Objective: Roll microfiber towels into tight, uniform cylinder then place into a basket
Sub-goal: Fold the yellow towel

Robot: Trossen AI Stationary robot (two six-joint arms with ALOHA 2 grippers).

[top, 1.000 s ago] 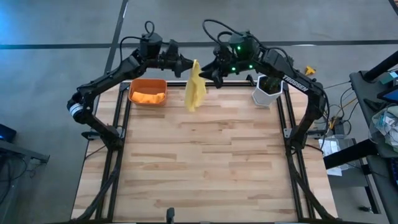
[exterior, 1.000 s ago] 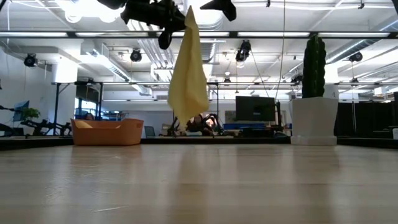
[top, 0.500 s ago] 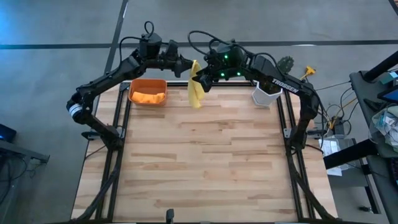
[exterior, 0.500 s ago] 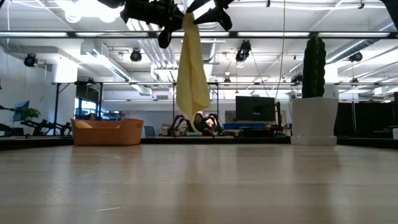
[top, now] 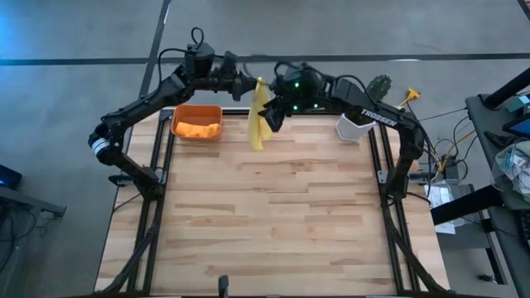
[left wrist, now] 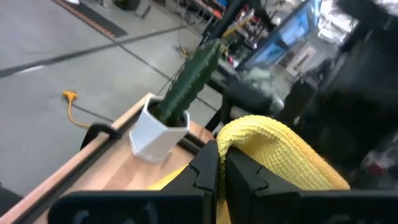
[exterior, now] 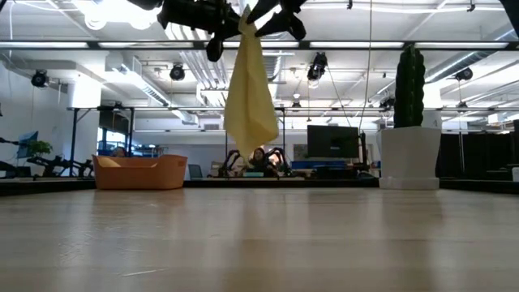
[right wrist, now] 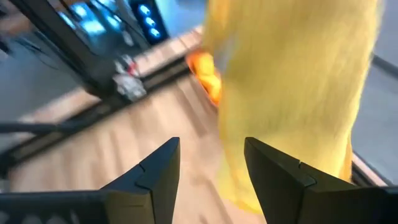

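The wooden desk [top: 273, 215] carries little: the basket [top: 197, 122] sits near its far left corner with the orange towel [top: 197, 129] bunched inside it, and a white pot [top: 354, 126] with a cactus [exterior: 409, 75] stands near the far right corner. Both arms reach in over the far edge and meet above it between basket and pot. There the yellow towel [top: 259, 124] hangs in the air, clear of the desk, its long axis vertical: the top corner is pinched up high and the cloth falls in a loose, narrow drape that widens toward a pointed lower end, well above the wood in the low view [exterior: 250, 97]. It is not rolled. The left gripper [top: 249, 86] is clenched on that top corner; its wrist view shows the two fingers [left wrist: 205, 169] pressed together with the yellow fold [left wrist: 273, 152] bulging just past them. The right gripper [top: 272, 116] is just beside the hanging cloth, on the pot side, slightly lower than the left one. Its jaws stand parted, a clear gap between the fingers [right wrist: 152, 168], and the towel [right wrist: 292, 81] hangs just ahead of them; whether they touch it I cannot tell.
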